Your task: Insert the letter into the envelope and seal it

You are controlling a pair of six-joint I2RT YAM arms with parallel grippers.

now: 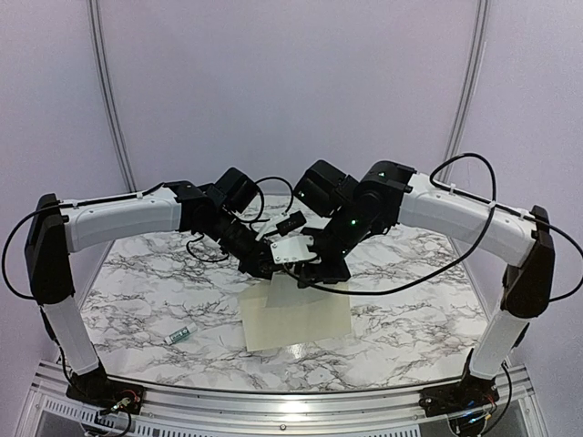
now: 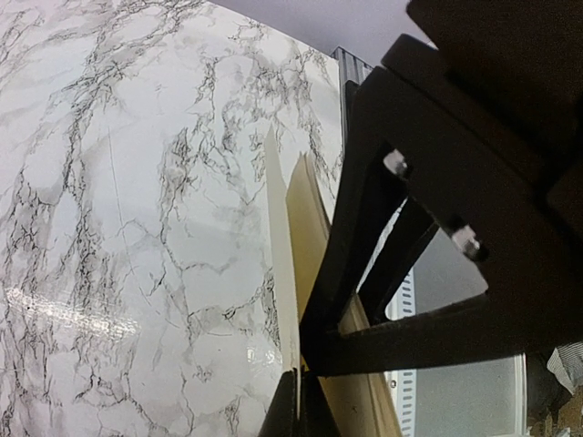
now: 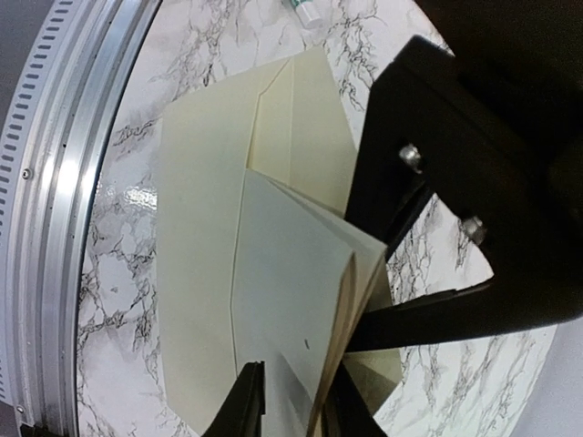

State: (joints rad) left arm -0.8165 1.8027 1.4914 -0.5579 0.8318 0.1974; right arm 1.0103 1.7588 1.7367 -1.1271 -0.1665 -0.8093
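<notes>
The cream envelope (image 1: 296,316) is held up off the marble table, its upper edge in my left gripper. In the left wrist view my left gripper (image 2: 301,375) is shut on a thin cream edge of the envelope (image 2: 284,264), seen edge-on. The right wrist view shows the envelope (image 3: 196,228) spread below with its flap creases visible. The whiter folded letter (image 3: 291,291) slants between the fingers of my right gripper (image 3: 293,373); its layered edge rests against the right finger, and the jaws stand apart. From above, the left gripper (image 1: 261,268) and right gripper (image 1: 314,273) nearly meet.
A small white-and-green glue tube (image 1: 179,334) lies on the table left of the envelope, and also shows as the glue tube (image 3: 305,9) at the top of the right wrist view. The table's metal rail (image 1: 291,405) runs along the near edge.
</notes>
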